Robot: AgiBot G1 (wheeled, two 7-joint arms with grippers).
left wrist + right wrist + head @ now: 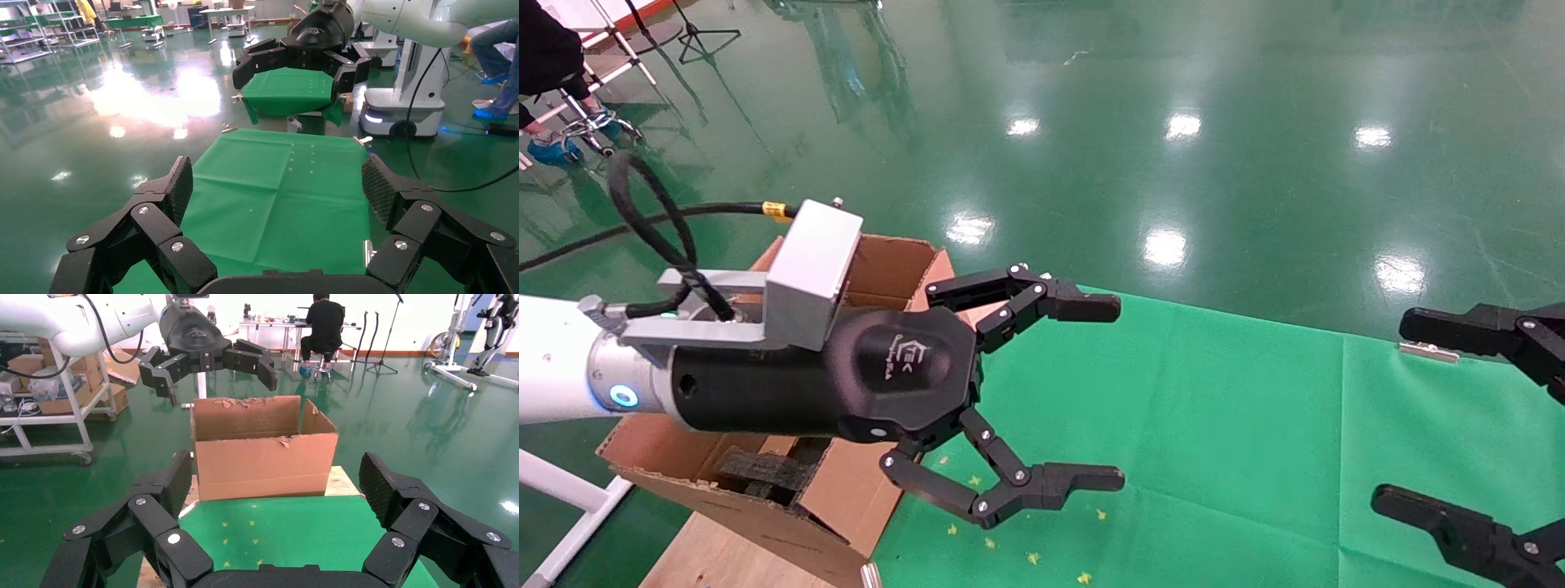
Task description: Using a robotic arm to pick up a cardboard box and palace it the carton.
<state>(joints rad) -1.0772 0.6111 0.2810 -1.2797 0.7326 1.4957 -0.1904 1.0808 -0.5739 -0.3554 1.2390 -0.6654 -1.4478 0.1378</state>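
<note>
Overhead, the head view counts two grippers, one carton and one green cloth. The left gripper (1120, 392), on the white arm (552, 367), hangs above the carton (846, 506) and the cloth's left edge, its two fingers spread wide with nothing between them. The carton stands at the cloth's (1254, 425) left edge, partly hidden under the arm; a strip of dark foam (764, 469) shows inside it. The right gripper (1397, 408) enters at the cloth's right edge, fingers likewise apart and empty. Between the two grippers the cloth lies bare apart from small yellow flecks, with open room across its middle. Glossy green floor runs beyond the far edge. The small cardboard box shows in the head and right wrist views.

The left wrist view looks across the cloth (275, 184) between that gripper's own spread fingers (177, 190). It shows clips at the cloth's corners, and what the head view does not: a second green-covered table (287, 92) beyond, and the right gripper (287, 67) from the front, open, on its white arm. No carton appears here.

The right wrist view alone shows the carton (263, 459) whole: one long brown box with ragged torn flap edges, standing just past the cloth's (294, 533) edge on a wooden board (339, 481). The left gripper (214, 373) hovers open above it, clear of the flaps. This gripper's own fingers (177, 484) frame the view, spread apart. A seated person (324, 324) is at a desk far behind.
</note>
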